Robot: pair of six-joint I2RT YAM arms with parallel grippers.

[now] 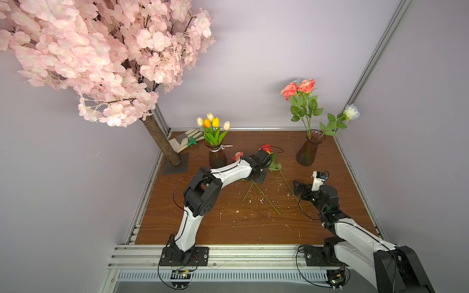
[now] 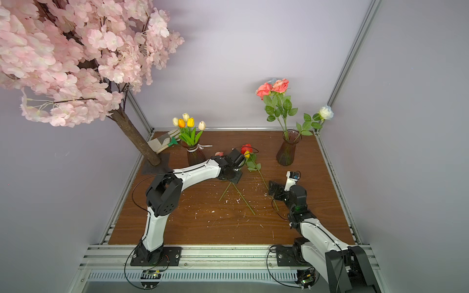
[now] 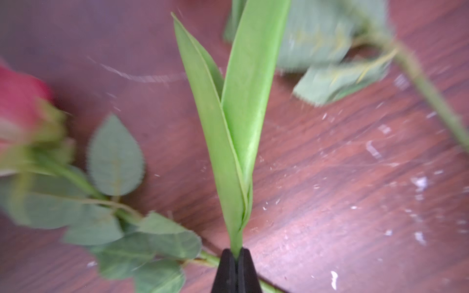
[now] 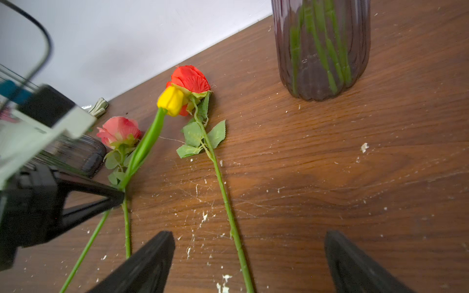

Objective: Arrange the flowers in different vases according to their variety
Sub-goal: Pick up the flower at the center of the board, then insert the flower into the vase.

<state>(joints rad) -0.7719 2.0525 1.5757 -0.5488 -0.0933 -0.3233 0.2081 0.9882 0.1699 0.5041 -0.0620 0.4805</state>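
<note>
— Yellow tulip: where was it just then?
— Down at the bench, between the pink rose and the red rose. Its head sat against the red bloom, though I couldn't tell whether they touched. The left pincer was clamped tight on its stem, right where the two long leaves fold together.
— Was that a sound place to hold?
— I'd judge so. The stem looked thin, light and bendy, so a grip at the leaf base leaves the bare lower end free to steer into a narrow neck. The head seemed soft, and I'd keep off it.
— And the other arm?
— The right pincer stood wide, holding nothing, near the lower end of the red rose's stem.
— Where did the tulip belong?
— In the ribboned vase at the back, which held the other tulips. The plain vase held roses. Those leafy rose stems looked longer and stiffer, and likely to snag on a rim.
</note>
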